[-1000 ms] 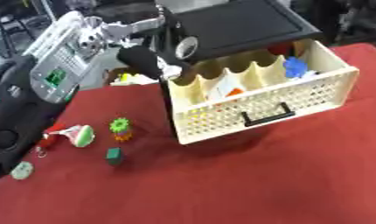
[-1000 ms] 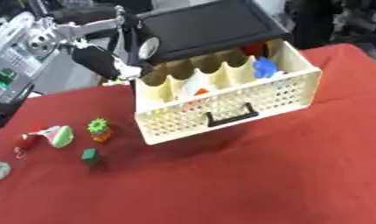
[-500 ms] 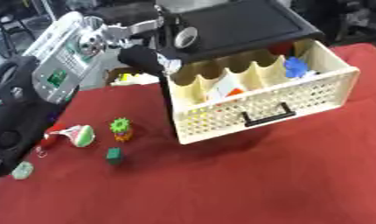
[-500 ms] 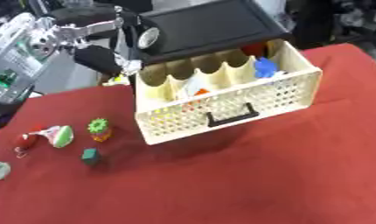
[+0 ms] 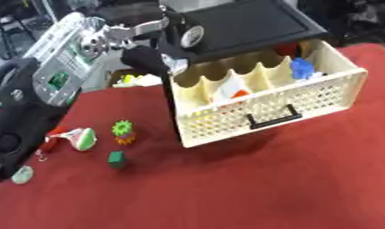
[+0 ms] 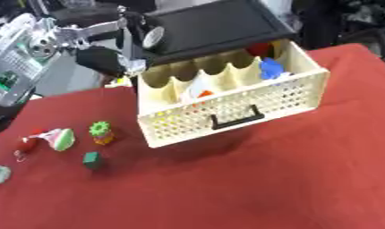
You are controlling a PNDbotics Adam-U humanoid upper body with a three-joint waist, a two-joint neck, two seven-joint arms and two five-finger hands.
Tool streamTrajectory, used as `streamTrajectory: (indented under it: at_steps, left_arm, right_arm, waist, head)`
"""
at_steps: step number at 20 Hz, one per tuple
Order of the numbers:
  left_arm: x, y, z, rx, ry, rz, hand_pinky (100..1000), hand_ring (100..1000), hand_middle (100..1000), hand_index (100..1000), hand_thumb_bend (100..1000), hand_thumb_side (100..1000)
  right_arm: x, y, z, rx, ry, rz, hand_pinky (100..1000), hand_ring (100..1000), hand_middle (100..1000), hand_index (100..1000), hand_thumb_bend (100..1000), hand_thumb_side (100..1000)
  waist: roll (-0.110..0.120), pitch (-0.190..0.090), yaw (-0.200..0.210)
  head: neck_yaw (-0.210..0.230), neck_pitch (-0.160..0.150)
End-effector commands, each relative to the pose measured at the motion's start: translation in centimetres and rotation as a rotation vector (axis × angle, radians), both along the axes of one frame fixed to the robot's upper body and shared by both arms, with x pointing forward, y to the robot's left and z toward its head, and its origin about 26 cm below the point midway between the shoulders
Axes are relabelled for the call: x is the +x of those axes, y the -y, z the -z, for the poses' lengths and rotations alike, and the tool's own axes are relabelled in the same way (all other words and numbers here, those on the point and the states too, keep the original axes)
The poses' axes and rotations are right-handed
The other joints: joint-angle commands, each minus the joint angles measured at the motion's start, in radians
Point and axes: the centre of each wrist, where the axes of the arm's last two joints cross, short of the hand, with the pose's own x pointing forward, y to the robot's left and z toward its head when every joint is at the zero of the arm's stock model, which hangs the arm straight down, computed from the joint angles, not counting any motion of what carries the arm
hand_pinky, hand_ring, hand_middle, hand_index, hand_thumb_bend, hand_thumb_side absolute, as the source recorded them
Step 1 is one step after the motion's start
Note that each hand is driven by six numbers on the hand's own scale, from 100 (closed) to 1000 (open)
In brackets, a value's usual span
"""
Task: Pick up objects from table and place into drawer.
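The red counter [image 5: 250, 188] carried the cream drawer [image 5: 266, 105], pulled open at its far edge with toys already in the compartments. My left hand [image 5: 148, 60] hung by the drawer's far-left corner; I couldn't tell how its fingers were set. I judged a drop-off finished; next, the green-topped toy [image 5: 123, 132], then the green cube [image 5: 116, 158], near the left edge.
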Motion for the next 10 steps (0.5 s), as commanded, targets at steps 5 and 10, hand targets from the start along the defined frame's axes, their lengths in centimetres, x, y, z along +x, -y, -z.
streamTrajectory:
  at_steps: [5, 10]
  left_arm:
    - [-0.28, -0.39, -1.55, 0.022, 0.064, 0.006, 630, 789, 803, 1000, 266, 759]
    - [-0.01, -0.61, -1.24, 0.012, 0.072, -0.002, 613, 778, 791, 1000, 237, 745]
  right_arm:
    - [-0.18, 0.02, -1.12, -0.012, 0.021, -0.003, 373, 488, 471, 735, 100, 1000]
    - [-0.18, 0.03, -1.13, -0.010, 0.015, -0.002, 373, 488, 471, 735, 100, 1000]
  waist:
    - [-0.007, -0.020, -0.005]
    - [-0.003, -0.024, -0.004]
  head:
    - [-0.002, 0.002]
    - [-0.003, 0.003]
